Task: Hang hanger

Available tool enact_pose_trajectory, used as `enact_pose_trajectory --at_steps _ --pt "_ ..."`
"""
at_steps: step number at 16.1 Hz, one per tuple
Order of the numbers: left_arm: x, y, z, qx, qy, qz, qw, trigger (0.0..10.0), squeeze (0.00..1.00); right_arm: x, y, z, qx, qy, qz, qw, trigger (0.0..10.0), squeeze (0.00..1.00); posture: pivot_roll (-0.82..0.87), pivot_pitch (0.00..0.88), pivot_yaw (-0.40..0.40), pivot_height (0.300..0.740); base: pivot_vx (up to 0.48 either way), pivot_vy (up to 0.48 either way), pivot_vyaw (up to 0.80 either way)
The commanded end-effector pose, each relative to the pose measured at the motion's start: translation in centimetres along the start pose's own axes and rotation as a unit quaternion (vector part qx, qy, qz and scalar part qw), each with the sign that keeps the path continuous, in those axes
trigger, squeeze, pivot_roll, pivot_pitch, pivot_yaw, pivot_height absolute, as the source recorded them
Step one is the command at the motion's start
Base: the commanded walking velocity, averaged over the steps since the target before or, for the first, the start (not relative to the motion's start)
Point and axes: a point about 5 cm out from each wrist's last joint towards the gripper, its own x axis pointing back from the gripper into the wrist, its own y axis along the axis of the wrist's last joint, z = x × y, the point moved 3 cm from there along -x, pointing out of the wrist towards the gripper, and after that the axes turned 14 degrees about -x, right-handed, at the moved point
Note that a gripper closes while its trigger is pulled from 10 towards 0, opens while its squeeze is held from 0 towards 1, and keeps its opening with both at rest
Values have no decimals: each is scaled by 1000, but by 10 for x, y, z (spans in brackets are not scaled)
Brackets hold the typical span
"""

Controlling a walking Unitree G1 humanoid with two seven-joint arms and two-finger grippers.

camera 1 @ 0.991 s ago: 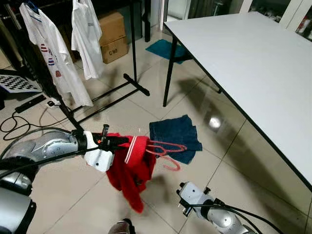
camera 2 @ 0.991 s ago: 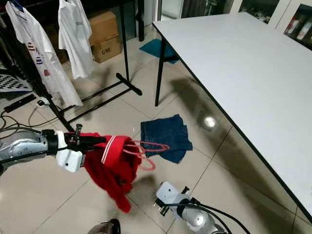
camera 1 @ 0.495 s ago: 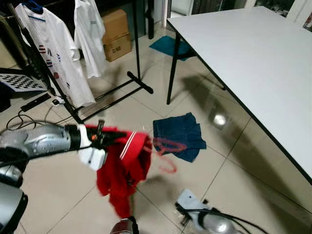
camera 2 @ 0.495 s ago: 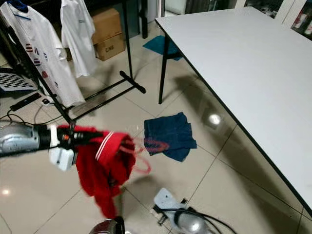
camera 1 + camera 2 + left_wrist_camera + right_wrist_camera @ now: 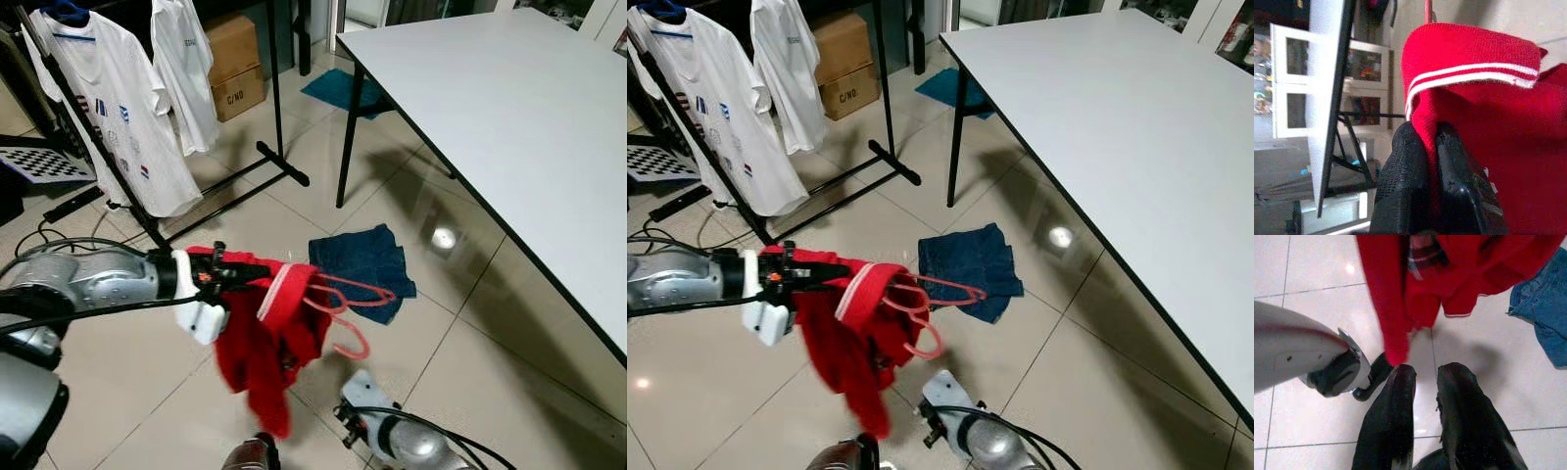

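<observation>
A red hanger [image 5: 345,299] is carried in the air above the tiled floor [image 5: 470,343], its hook pointing right, with a red garment [image 5: 260,343] draped from it. The left gripper [image 5: 235,274] is clamped on the garment's collar, so hanger and cloth are borne together, presumably toward the clothes rack [image 5: 186,196] at the floor's far left. The right gripper [image 5: 1422,382] hangs low, fingers nearly together, holding nothing.
</observation>
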Motion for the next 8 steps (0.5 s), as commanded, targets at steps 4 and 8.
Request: enact_pose_trajectory --at_steps 4,8 --pt "-11 2 14 -14 31 -15 999 9255 0 -1 8 -18 -36 -86 -9 996 10000 0 209 170 69 740 0 0 0" --pt "-20 7 19 -4 61 -26 998 9255 0 1 16 -34 -71 -159 -21 984 10000 0 216 164 66 740 0 0 0"
